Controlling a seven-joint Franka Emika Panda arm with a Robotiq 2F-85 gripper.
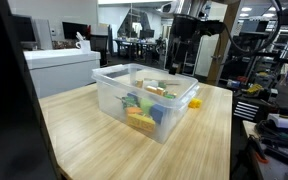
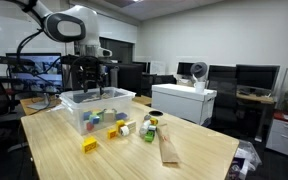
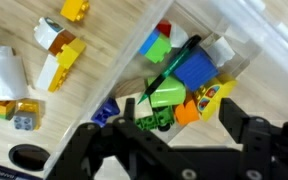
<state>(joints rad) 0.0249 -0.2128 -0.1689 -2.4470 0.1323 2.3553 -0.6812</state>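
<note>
My claw (image 3: 174,113): fingers apart, nothing clamped between them; I hang just above the open top of the bin.
Green block (image 3: 167,95): the piece nearest me, lying inside the bin among other blocks, right below my spread fingers.
Blue block (image 3: 194,70): also in the bin, just beside the green block.
Clear bin (image 1: 114,95): stands upright on the wooden table (image 2: 189,150).
Loose blocks (image 3: 59,45): on the table outside the bin, near its wall.
</note>
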